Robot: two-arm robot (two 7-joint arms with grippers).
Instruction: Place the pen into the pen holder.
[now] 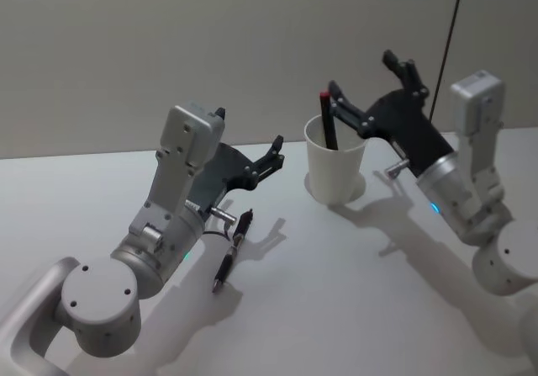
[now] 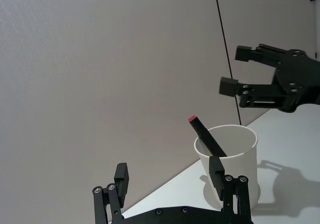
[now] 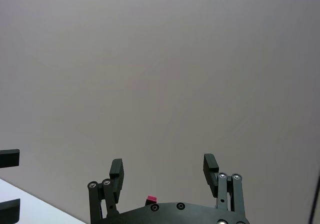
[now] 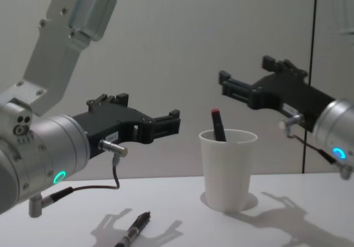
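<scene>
I found the pen (image 1: 233,250) lying lengthwise away from me on the worktop (image 1: 353,309), below my open left pincer (image 1: 271,157), the open right pincer (image 1: 363,75) farther off.

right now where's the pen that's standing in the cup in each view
Head view: pen upper centre-right, leaning in the white cup.
Left wrist view: pen slanting out of the cup, beneath the right gripper.
Right wrist view: a red tip, seemingly the pen's, peeks over the gripper's base between its fingers.
Chest view: pen right of centre, poking above the cup's rim.
Shared landmark: the open right gripper, close above the pen.
</scene>
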